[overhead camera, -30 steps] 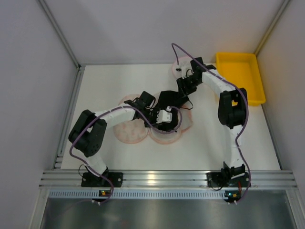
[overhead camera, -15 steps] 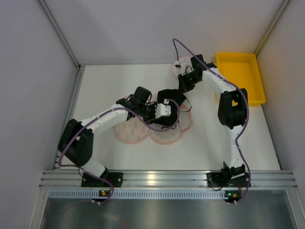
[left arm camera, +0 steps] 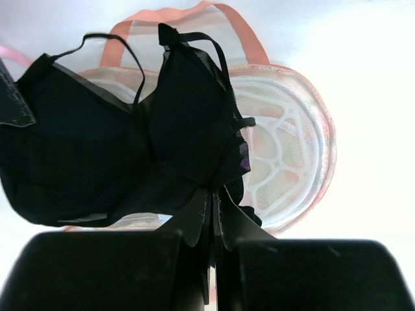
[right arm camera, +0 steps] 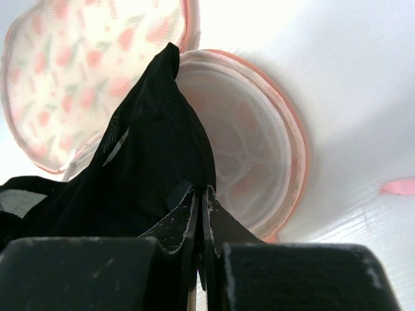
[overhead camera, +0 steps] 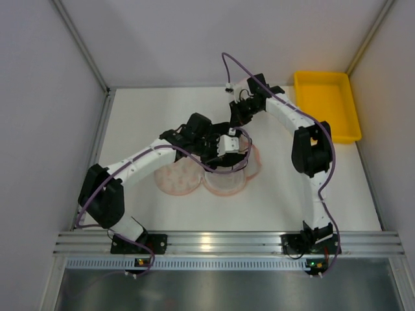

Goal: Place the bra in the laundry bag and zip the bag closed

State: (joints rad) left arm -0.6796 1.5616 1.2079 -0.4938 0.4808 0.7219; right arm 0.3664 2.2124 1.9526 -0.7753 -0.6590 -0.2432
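The black bra (left arm camera: pixel 123 142) hangs stretched between both grippers, above the open laundry bag. My left gripper (left arm camera: pixel 214 197) is shut on its lower edge, and my right gripper (right arm camera: pixel 200 192) is shut on another edge of the bra (right arm camera: pixel 149 162). The laundry bag's white ribbed mesh half (left arm camera: pixel 285 149) with pink trim lies under the bra. In the right wrist view its speckled half (right arm camera: pixel 91 65) lies beside the ribbed half (right arm camera: pixel 253 149). From above, the bag (overhead camera: pixel 178 180) lies mid-table, with the left gripper (overhead camera: pixel 233 149) and right gripper (overhead camera: pixel 235 118) over its far right part.
A yellow tray (overhead camera: pixel 324 103) stands at the back right corner. A pink strip (right arm camera: pixel 397 186) lies on the table behind the bag. Grey walls close the table on the left, back and right.
The left arm has stretched out farther over the bag. The right gripper has swung to the left. Both have taken hold of the bra, now spread over the bag's right half.
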